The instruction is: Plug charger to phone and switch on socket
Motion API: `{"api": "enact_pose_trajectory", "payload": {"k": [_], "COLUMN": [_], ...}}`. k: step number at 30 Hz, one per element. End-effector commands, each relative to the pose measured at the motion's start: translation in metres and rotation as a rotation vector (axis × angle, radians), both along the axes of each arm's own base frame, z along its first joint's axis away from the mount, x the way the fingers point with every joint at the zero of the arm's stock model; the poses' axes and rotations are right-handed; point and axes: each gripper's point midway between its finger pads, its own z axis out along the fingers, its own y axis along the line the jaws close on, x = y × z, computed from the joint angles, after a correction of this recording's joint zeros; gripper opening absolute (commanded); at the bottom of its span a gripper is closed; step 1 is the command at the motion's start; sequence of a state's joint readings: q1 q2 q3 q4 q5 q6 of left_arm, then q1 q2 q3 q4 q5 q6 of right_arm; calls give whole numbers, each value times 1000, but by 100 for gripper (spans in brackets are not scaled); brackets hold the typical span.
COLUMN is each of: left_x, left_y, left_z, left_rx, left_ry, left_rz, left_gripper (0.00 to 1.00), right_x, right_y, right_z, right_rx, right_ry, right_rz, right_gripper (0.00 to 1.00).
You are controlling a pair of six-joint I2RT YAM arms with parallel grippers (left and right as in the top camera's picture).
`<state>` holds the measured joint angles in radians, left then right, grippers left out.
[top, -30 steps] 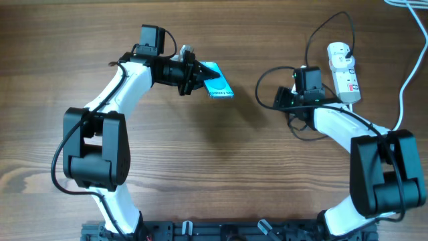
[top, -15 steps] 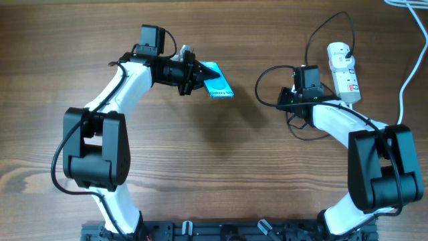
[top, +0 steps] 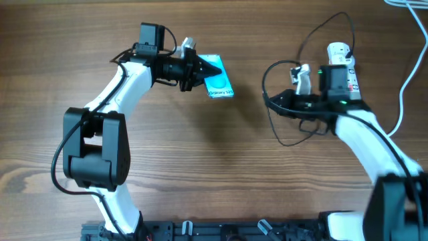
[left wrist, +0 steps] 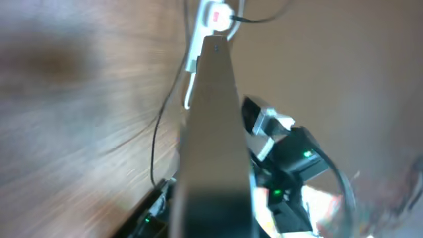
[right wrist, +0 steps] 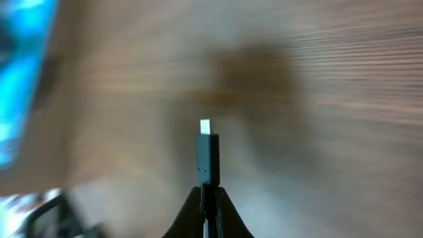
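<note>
L claw (top: 202, 69) clamps phone (top: 221, 86), tilted. R claw (right wrist: 207, 197) pinches charger (right wrist: 207, 155) tip, well apart from phone. Not plugged yet; socket (top: 339, 51), far right, prob. not switched.

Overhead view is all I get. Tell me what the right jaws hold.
Observer: In the right wrist view the right gripper is shut on the charger, with its pale plug tip pointing straight out past the jaws.
Operator: Give me the phone in that view.
Observer: The phone is a blurred cyan patch at the upper left, apart from the plug tip.
</note>
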<state>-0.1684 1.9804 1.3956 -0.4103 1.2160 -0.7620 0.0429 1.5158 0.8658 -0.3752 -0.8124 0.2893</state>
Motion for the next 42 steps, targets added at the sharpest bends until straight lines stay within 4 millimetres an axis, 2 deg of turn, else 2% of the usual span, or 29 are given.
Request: {"api": "enact_pose_trajectory", "payload": {"k": [1,4,8,10,13,19,25,29,38,42], "left_x": [0,6,5,4,4,7,24,24,24,24], "left_y": [-6,-8,-13,-16,-16,-14,-15,-15,-15,-15], "left_z": [33,42,45,45,45,47,74,75,75,75], "left_rx": [-136,-160,-166,-166,-166,-169,-212,-213,-214,-214], "left_ry": [-174,-215,-250,-251,-250,-265,-345,-336,-322,-322], "left_rz": [-94,-98,-112,-118,-119,-111,-86,-84,-82,-82], "left_gripper": [4,4,4,4,4,4,4,4,4,4], "right_x": [-50,-69,-78,-75,-65,-56,-46,-41,-26,-19], "right_y": [36,50,66,76,84,88,94,99,96,98], "right_z": [68,79,82,88,86,82,98,97,92,104], "right_rx": [336,429,450,446,403,363,389,365,319,349], "right_ry": [-48,-29,-41,-102,-119,-111,-179,-207,-206,-230], "right_rz": [258,342,411,448,420,371,371,358,272,251], "right_gripper": [4,4,4,4,4,5,4,5,4,4]}}
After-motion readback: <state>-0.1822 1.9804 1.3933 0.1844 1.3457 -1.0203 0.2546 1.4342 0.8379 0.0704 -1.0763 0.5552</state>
